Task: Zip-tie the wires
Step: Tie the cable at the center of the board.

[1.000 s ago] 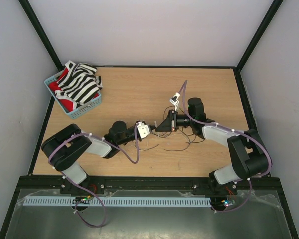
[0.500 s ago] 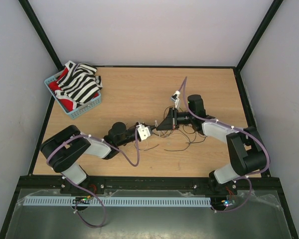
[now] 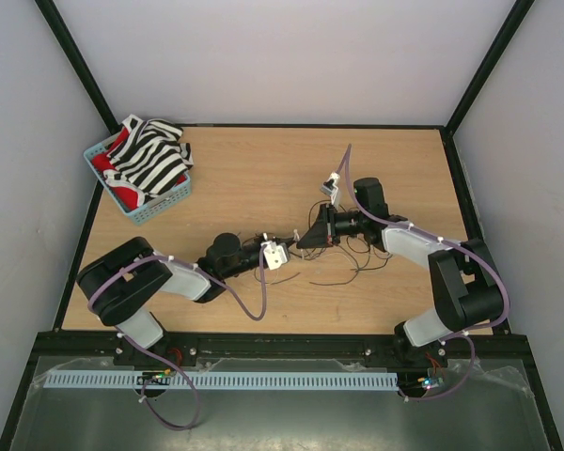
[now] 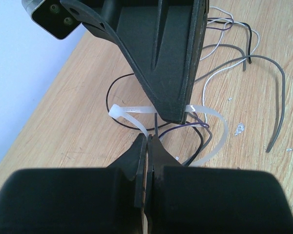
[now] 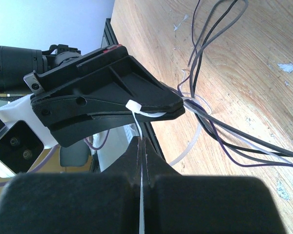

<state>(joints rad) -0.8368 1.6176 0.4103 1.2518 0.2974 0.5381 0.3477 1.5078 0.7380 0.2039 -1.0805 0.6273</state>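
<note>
The wires (image 3: 343,268) lie in a loose tangle of thin dark, purple and pale strands mid-table. A translucent white zip tie (image 4: 219,139) loops around a few strands (image 4: 195,127). My left gripper (image 4: 149,138) is shut on the tie's strap just below its head (image 4: 116,112). My right gripper (image 5: 142,140) is shut on the tie's thin tail, which runs up to the head (image 5: 135,106) at the left gripper's tips. In the top view both grippers meet tip to tip: the left gripper (image 3: 291,242) and the right gripper (image 3: 302,243).
A blue basket (image 3: 160,211) holding striped and red cloth stands at the far left corner. Black frame posts rise at the table's back corners. More wire strands (image 5: 219,131) trail over the wood to the right of the grippers.
My left wrist has slid slightly right and nearer, its fingertips still at the right gripper. The right arm has barely shifted. Both grips stay shut.
</note>
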